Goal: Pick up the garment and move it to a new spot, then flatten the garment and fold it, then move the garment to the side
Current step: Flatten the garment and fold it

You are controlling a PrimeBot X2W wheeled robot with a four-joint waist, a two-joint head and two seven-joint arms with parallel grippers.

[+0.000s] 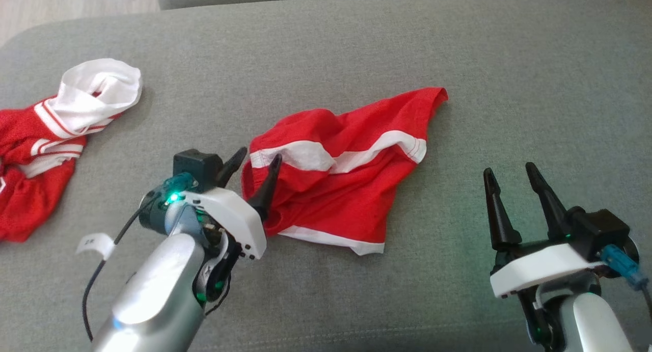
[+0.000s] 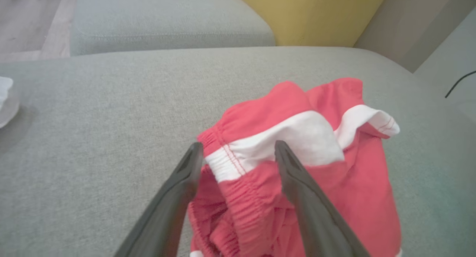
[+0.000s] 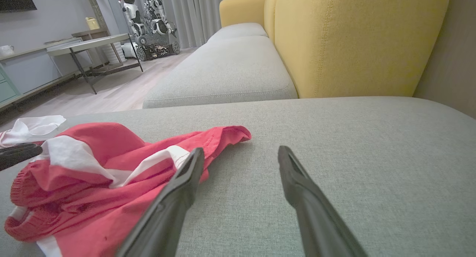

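Note:
A crumpled pair of red shorts with white bands point(image 1: 346, 173) lies in the middle of the grey cushion point(image 1: 326, 51). My left gripper point(image 1: 259, 156) is open at the shorts' left edge, its fingers astride the elastic waistband point(image 2: 241, 190). In the left wrist view the shorts point(image 2: 319, 164) bunch up between and beyond the two fingers. My right gripper point(image 1: 512, 171) stands open over bare cushion, well to the right of the shorts. In the right wrist view the shorts point(image 3: 96, 175) lie to the left of my right gripper point(image 3: 240, 153), nothing between its fingers.
A second red and white garment point(image 1: 46, 138) lies heaped at the cushion's far left. A yellow sofa back point(image 3: 357, 37) rises behind the cushion, another grey seat point(image 3: 227, 67) beyond it. A table point(image 3: 89, 45) and a toy robot point(image 3: 148, 22) stand on the floor farther off.

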